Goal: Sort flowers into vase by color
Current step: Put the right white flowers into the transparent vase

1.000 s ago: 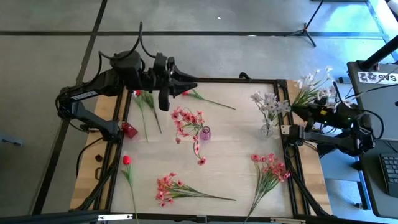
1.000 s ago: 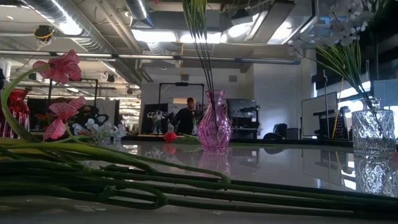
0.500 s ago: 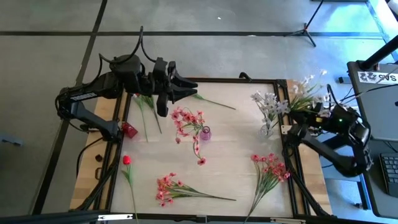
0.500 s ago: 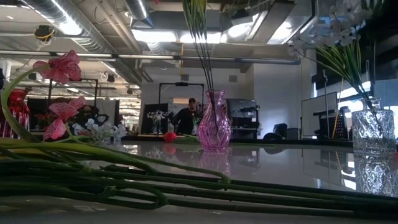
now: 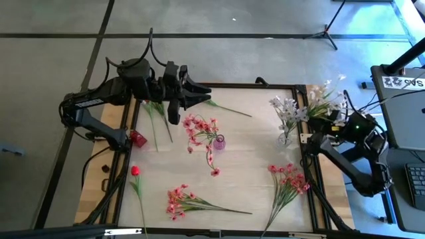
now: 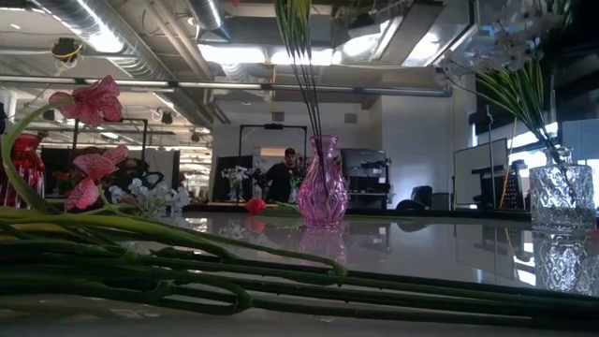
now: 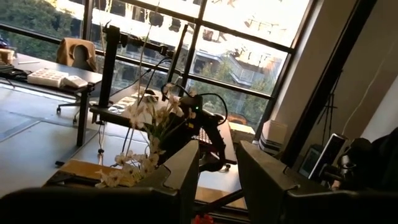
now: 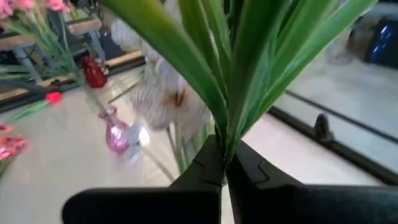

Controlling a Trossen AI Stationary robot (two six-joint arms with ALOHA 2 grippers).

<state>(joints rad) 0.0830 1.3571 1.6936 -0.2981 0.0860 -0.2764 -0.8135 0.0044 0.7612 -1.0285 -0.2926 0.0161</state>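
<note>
My right gripper (image 5: 327, 118) is just off the table's right edge, shut on a spray of white flowers (image 5: 325, 95). Beside it a clear vase (image 5: 284, 139) holds more white flowers (image 5: 285, 108). In the middle, a pink vase (image 5: 219, 141) holds pink flowers (image 5: 199, 126). A red vase (image 5: 138, 139) stands at the left edge. Pink sprays (image 5: 182, 200) (image 5: 289, 180) and red buds on stems (image 5: 135, 171) (image 5: 158, 113) lie flat on the table. My left gripper (image 5: 198, 93) hangs open and level above the far left part of the table, holding nothing. My right gripper pinches the white spray's bundle of green stems and leaves (image 8: 225, 140) between its two fingers (image 8: 205, 163). The stems fan out away from the fingertips, and the blossoms (image 8: 168, 93) stand clear of the table. The stems' lower ends are hidden by the gripper.
The table has a black frame (image 5: 305, 166) round it. Long green stems (image 6: 281, 290) lie across the near part. A desk with equipment (image 5: 405, 86) stands to the right. A person (image 6: 281, 178) stands far off in the room behind.
My right arm has swung round, its elbow going toward the table's near edge. Its gripper has rolled and shifted a little with the white spray, which stays held and now leans more toward the clear vase.
</note>
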